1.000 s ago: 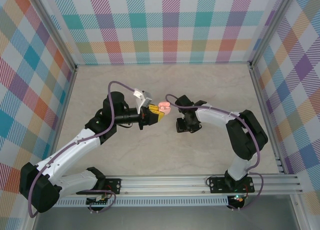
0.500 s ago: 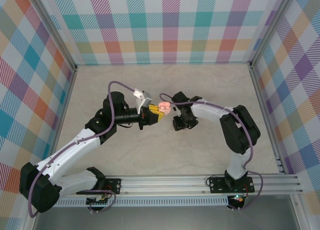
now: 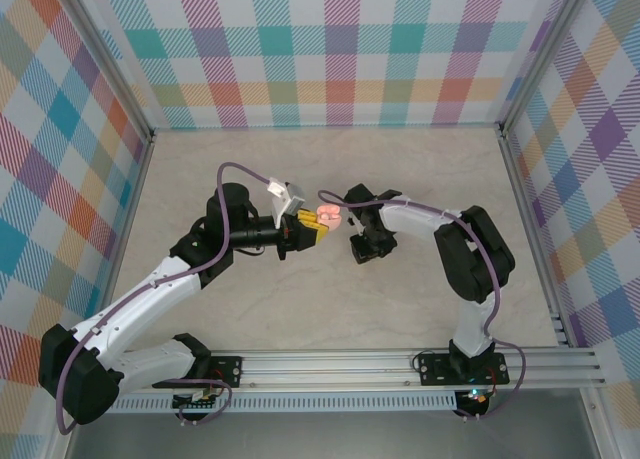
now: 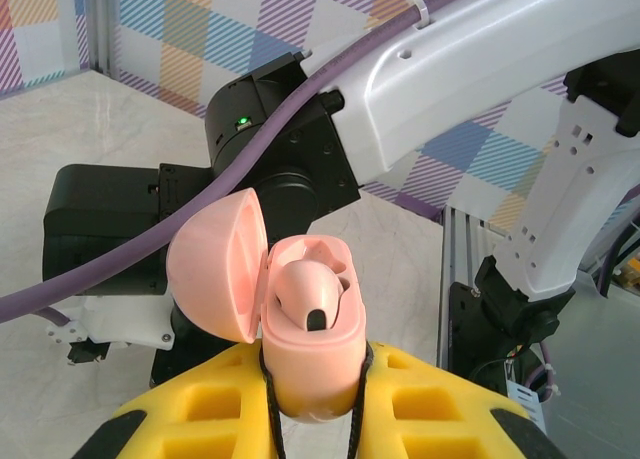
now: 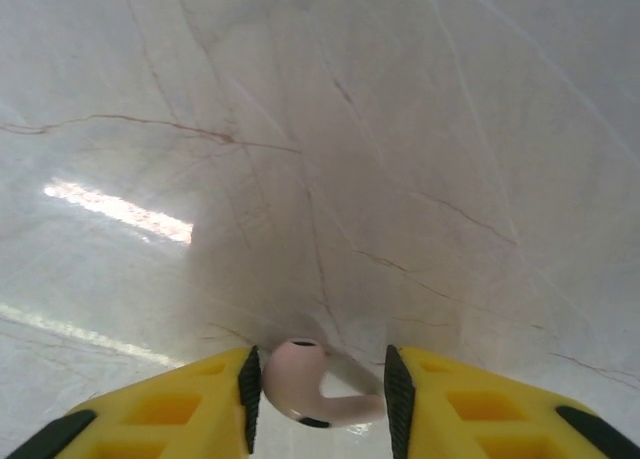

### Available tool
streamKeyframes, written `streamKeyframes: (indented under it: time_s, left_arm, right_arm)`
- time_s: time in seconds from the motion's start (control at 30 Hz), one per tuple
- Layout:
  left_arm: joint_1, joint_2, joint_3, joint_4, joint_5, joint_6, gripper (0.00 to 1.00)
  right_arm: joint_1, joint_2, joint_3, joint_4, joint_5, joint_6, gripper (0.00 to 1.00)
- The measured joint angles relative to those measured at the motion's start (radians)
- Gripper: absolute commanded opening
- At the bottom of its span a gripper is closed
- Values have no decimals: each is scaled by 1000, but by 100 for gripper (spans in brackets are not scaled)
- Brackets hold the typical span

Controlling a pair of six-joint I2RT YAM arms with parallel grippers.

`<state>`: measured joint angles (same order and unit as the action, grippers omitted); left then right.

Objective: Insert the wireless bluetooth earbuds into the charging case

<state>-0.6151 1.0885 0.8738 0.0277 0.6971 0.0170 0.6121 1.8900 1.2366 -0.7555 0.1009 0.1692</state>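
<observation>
Over the marble table (image 3: 300,299), my left gripper (image 4: 310,424) was clamped tight on the base of the open pink charging case (image 4: 310,354). Its lid was swung back and one seated earbud (image 4: 305,294) was inside. My right gripper (image 5: 318,404) sat low on the table, its yellow fingers (image 5: 455,404) bracketing a loose pale pink earbud (image 5: 295,379). The pads were at or nearly at it, and I could not tell whether it was gripped. I judged this the pick-up step. The next move called for a firm pinch, a lift, and careful alignment with the free socket.

Pale veined bench (image 5: 400,129) beneath right claw (image 5: 320,384) and left claw (image 3: 320,224); plaid walls (image 3: 340,49) beyond both; metal rail (image 3: 340,362) behind.
</observation>
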Motion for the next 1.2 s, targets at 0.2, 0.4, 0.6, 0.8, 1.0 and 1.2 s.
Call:
streamKeyframes:
  time_s: [0.2, 0.4, 0.6, 0.8, 1.0, 1.2]
  left_arm:
    - [0, 0, 0, 0, 0, 0, 4]
    - [0, 0, 0, 0, 1, 0, 4]
    - [0, 0, 0, 0, 1, 0, 4]
    - [0, 0, 0, 0, 1, 0, 4]
    - [0, 0, 0, 0, 1, 0, 4]
    - [0, 0, 0, 0, 8, 0, 4]
  right_arm:
    - [-8, 13, 9, -2, 16, 52, 24]
    - [-24, 16, 16, -3, 16, 155, 26]
    - [-43, 17, 16, -2, 19, 200, 39]
    - [-44, 17, 17, -12, -2, 156, 39]
    - [-44, 21, 38, -34, -7, 122, 35]
    - [-44, 50, 61, -38, 3, 121, 35]
